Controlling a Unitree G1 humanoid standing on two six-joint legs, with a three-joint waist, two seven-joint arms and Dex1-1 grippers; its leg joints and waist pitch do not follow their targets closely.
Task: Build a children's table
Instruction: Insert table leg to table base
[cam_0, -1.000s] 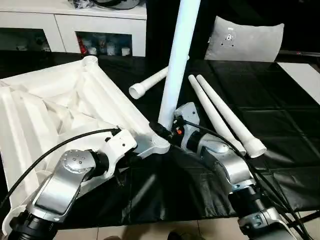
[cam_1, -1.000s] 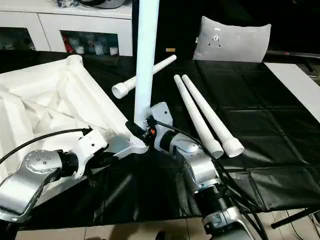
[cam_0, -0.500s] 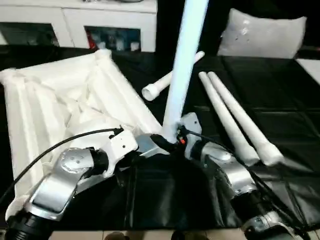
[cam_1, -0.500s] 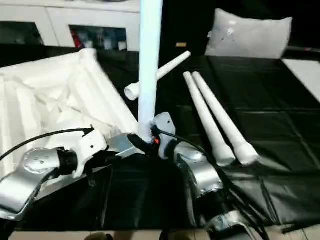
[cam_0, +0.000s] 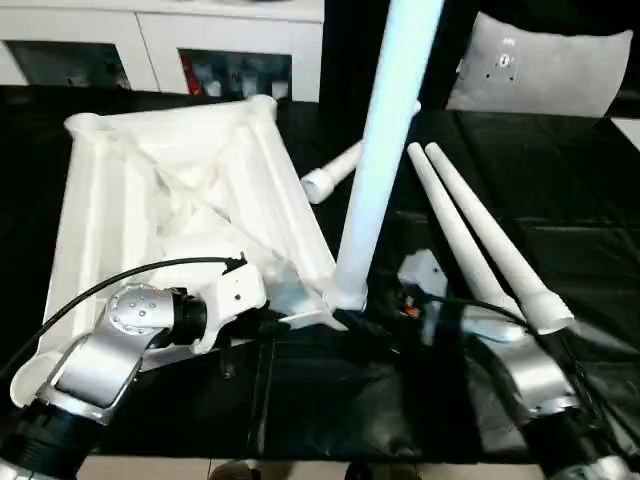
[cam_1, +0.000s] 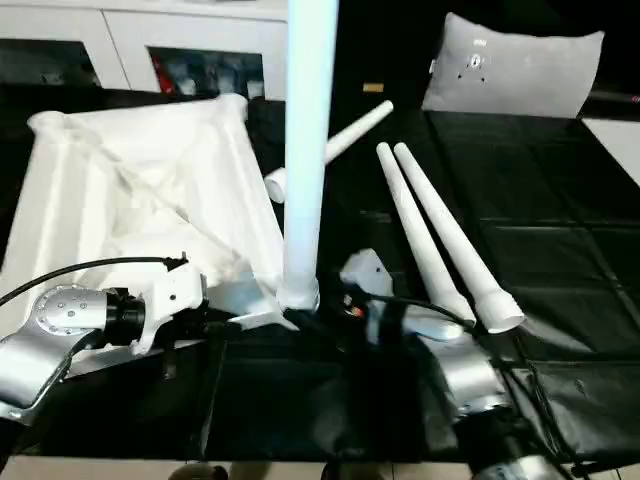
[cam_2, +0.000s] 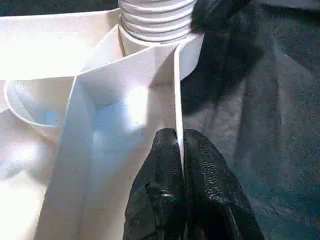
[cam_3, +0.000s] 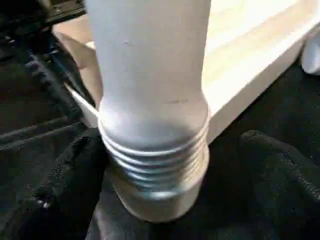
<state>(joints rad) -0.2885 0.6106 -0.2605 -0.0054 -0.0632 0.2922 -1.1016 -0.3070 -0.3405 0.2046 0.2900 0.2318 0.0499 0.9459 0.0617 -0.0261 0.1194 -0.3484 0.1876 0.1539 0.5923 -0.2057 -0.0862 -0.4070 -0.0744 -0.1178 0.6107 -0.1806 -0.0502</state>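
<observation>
1. Your left gripper (cam_2: 181, 150) has its fingers (cam_2: 162, 175) pinched on a thin rib of the upturned table top (cam_0: 170, 190), which lies on the left of the bench (cam_0: 560, 220).
2. 1 leg (cam_0: 385, 150) stands upright in the top's near corner socket (cam_3: 155, 185).
3. Your right gripper's (cam_3: 165, 165) fingers (cam_3: 70, 185) are spread, flanking that leg's threaded base.
4. 3 loose legs (cam_0: 480, 235) lie on the bench to the right.

The children's table (cam_0: 180, 190) is all white, its upturned top crossed by a pattern of raised ribs. The upright leg (cam_0: 385, 150) looks pale bluish white, with fine ridged rings at its base. Three loose legs (cam_0: 480, 235) are plain white. The counter (cam_0: 560, 190) wears glossy black sheeting. Both pincers' fingers (cam_2: 170, 200) are black, the forearms (cam_0: 95, 365) silver. A grey cushion (cam_0: 545, 70) lies far right; the far cabinet (cam_0: 200, 25) is white.
</observation>
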